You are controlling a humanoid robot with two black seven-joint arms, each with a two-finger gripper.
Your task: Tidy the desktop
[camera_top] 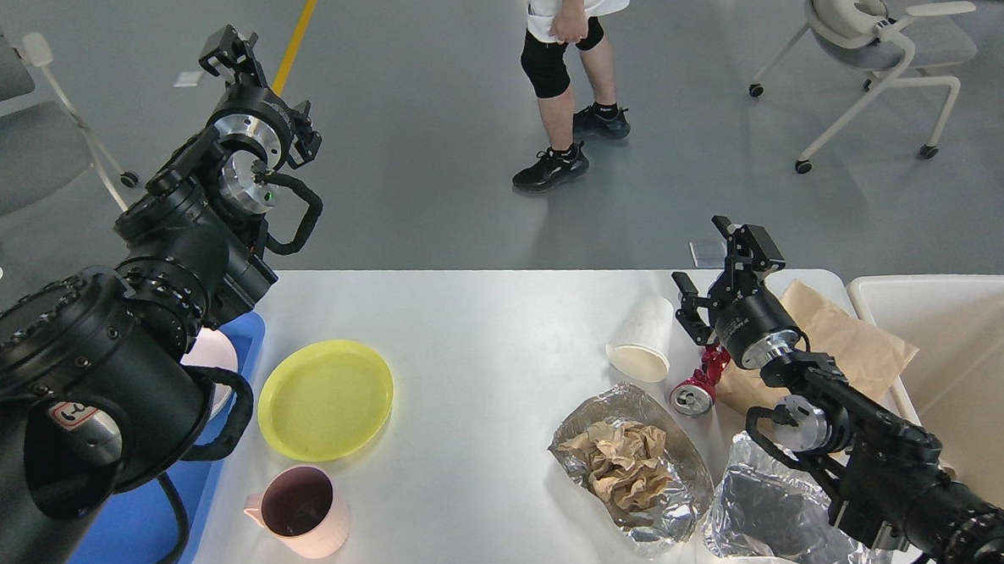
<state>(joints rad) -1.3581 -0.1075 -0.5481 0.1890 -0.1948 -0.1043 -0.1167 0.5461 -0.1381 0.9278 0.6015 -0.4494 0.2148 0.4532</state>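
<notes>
Wide white table (470,317) spanning the view, bearing plate (326,398), mug (298,511), cup (643,340), can (698,387), foil (633,467). Left gripper (229,52) raised, state unclear; right gripper (717,260) spread, empty, above can.

My desktop (470,317) is plain white. On it a yellow plate (325,400) — at its six o'clock, a pink mug (300,511). Red can (700,383), brown crumpled paper (624,463) on silver foil (592,414) — unpatterned.
</notes>
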